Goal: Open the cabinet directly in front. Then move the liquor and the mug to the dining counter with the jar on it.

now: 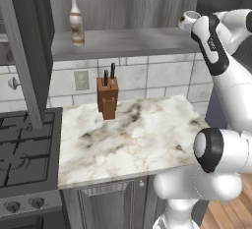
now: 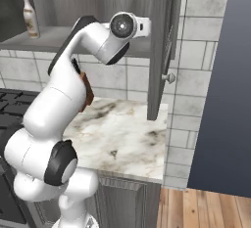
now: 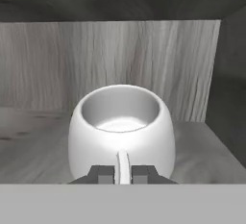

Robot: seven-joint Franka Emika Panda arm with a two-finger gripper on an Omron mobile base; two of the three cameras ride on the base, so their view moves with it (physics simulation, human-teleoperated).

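Observation:
The cabinet (image 1: 128, 41) stands open, its left door (image 1: 23, 51) and right door (image 2: 164, 36) swung out. On the left of its shelf stands the liquor (image 1: 76, 19), a pale bottle with a brown band, also seen at the far left as the liquor (image 2: 30, 15). The white mug (image 3: 120, 124) sits on the shelf's right end, handle towards the hand, and shows small as the mug (image 1: 188, 20). My gripper (image 3: 123, 174) is shut on the mug's handle, with a fingertip (image 3: 102, 174) pressed to each side. The dining counter and the jar are out of view.
A brown knife block (image 1: 107, 98) stands at the back of the marble worktop (image 1: 133, 139) below the cabinet. A dark stove (image 1: 24, 149) lies to its left. The tiled backsplash (image 1: 162, 75) runs behind, and the right door's knob (image 2: 170, 78) sticks out over the worktop's right end.

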